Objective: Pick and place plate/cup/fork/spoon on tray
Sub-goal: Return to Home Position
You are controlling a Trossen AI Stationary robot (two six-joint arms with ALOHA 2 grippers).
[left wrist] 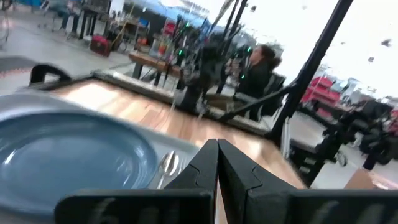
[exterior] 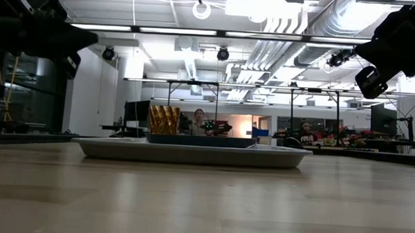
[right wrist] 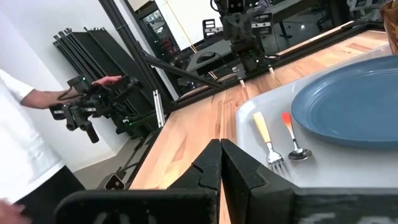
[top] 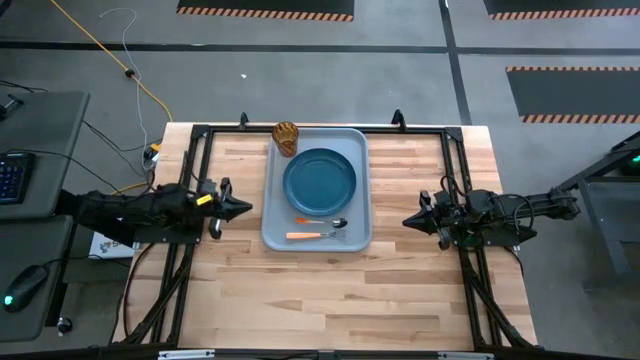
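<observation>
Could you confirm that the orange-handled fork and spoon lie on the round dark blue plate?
No: the orange-handled fork and spoon lie on the pale blue-grey rectangular tray, beside the round dark blue plate; the right wrist view shows it.

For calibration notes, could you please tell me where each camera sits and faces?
High: overhead, straight down on tray; left gripper and right gripper flank it.
Low: table height, level across at tray, cup; grippers above.
Left wrist: behind left gripper, facing plate, spoon.
Right wrist: behind right gripper, facing fork, spoon.
Wrists share the spoon.
</observation>
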